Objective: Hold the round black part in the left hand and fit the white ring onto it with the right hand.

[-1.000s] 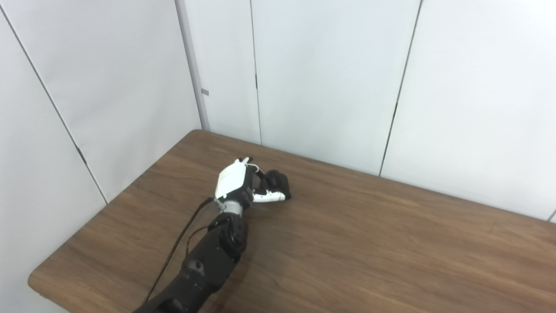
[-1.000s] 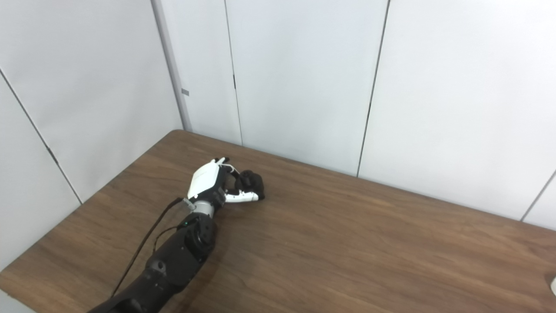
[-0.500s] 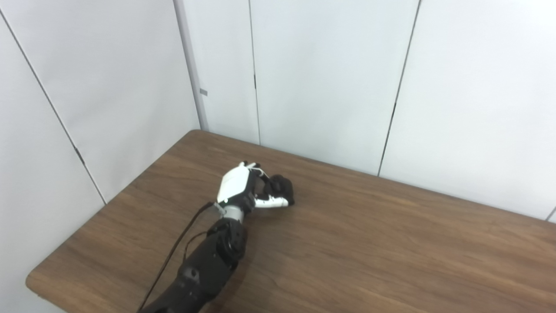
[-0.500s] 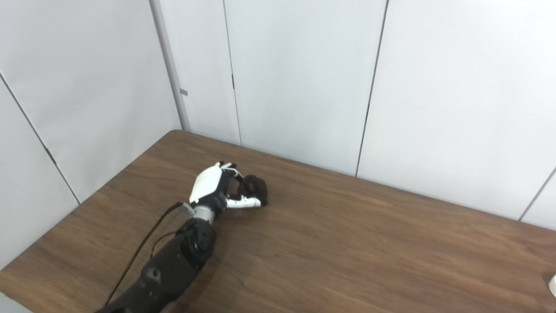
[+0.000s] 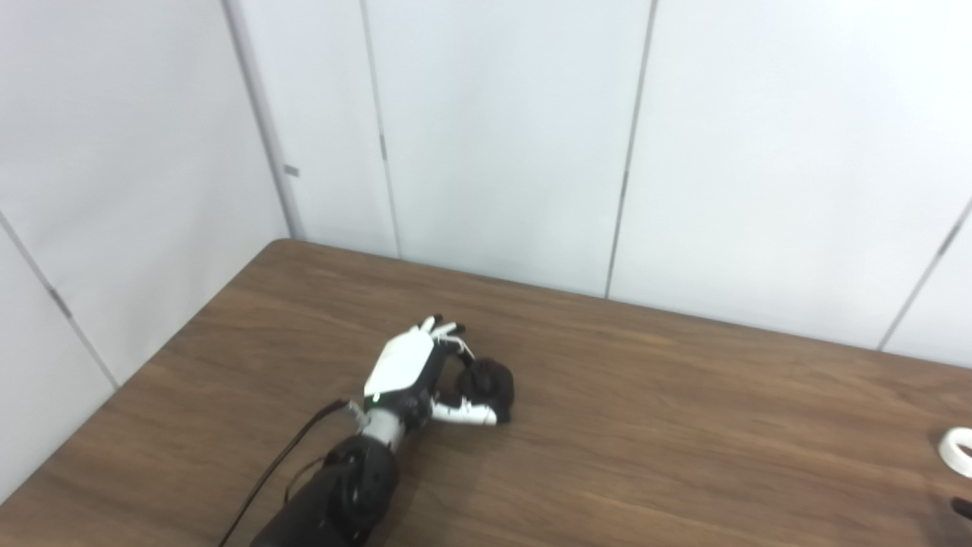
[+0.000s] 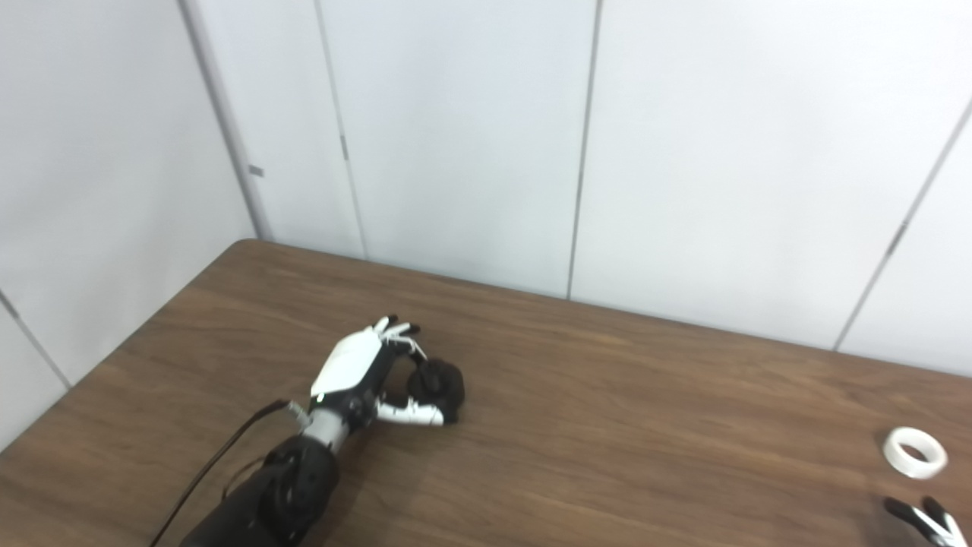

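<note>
left hand (image 6: 357, 372) curled around round black part (image 6: 437, 386) on table (image 6: 607, 425), grasp unconfirmed; white ring (image 6: 915, 453) lies flat at 11 o'clock of right hand (image 6: 930, 523) fingertips, just beyond; right-hand closure unclear.

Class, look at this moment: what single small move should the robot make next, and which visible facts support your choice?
Probably the right robot hand should reach forward to the white ring. The ring lies alone on the brown wooden table, far to the right of the round black part, which the left robot hand is curled around. Only the right hand's fingertips show at the frame corner, just short of the ring.
</note>
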{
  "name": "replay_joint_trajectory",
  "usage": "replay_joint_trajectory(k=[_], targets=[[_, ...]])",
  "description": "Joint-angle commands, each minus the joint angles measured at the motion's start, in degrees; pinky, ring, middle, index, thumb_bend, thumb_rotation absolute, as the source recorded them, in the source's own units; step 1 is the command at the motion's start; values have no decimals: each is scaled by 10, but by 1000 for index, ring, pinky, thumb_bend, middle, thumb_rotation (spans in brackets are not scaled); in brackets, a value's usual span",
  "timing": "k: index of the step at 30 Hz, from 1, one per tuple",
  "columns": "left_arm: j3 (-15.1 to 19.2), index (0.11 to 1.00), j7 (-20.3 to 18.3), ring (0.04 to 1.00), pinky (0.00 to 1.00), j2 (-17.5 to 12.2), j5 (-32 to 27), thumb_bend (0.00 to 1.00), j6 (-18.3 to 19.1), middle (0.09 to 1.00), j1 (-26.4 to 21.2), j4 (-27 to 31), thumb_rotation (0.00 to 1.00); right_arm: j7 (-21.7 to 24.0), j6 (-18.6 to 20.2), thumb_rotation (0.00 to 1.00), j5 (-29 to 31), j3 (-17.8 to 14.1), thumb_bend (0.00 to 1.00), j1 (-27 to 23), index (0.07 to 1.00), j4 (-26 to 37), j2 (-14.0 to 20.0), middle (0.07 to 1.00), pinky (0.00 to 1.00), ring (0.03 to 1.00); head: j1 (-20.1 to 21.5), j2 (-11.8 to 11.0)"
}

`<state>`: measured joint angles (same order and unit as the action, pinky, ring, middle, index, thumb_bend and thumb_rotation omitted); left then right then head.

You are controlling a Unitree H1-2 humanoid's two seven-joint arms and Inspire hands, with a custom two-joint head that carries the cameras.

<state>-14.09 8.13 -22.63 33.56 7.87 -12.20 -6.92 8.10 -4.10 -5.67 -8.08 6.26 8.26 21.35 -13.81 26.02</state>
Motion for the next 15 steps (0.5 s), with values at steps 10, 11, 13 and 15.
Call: replay_joint_trajectory(k=[10,11,13,15], targets=[[8,480,-53,1000,1000,-19,-1,521,-61,883,38,77,44,-19,92,34,-71,-20,677,-71,809,117,17,961,724,907,170,-3],[7,480,-60,1000,1000,-21,-1,521,-67,883,43,81,44,-22,100,51,-84,-21,719,-84,796,119,20,949,699,884,185,-4],[0,481,-73,1000,1000,-26,4,520,-78,879,51,91,42,-23,115,95,-107,-22,804,-109,798,117,29,952,690,912,203,-5],[-2,481,-84,1000,1000,-30,7,520,-87,878,57,96,42,-24,122,84,-121,-23,804,-126,799,116,32,956,683,919,221,-5]])
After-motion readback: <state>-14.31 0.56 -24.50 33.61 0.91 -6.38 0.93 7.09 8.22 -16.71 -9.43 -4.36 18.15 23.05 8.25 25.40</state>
